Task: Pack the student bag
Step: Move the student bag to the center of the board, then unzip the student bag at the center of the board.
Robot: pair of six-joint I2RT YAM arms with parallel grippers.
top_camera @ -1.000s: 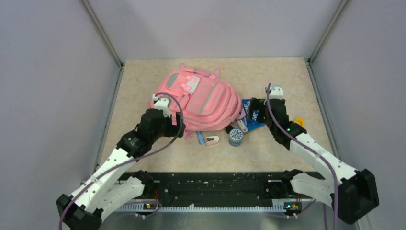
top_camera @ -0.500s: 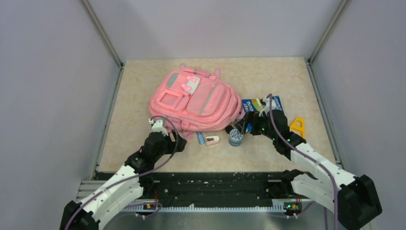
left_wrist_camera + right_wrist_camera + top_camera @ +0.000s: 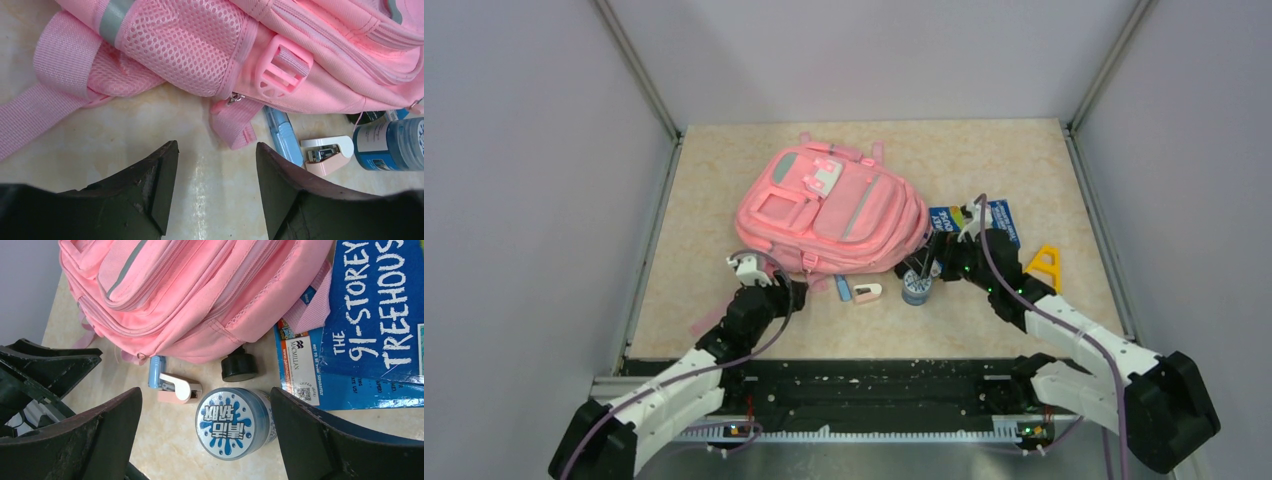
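Pink soft fabric marks the large student bag [image 3: 829, 210], which lies flat left of centre on the beige marbled counter [image 3: 1024, 160] with its front pockets up. Only the top view shows a yellow plastic triangle [image 3: 1044, 266] at the bag's 4 o'clock. Only the left wrist view shows the mesh strap padding. There the left tool [image 3: 215, 150] is released and empty. The right tool [image 3: 206, 395] gapes wide, with a round blue jar [image 3: 232, 422] between its fingers, apart from both. Its lid carries Korean lettering. At the jar's 1 o'clock a blue book [image 3: 370, 315] reads "THE 91-STOREY TREEHOUS", cut off by the frame edge, and "MACMILLAN".
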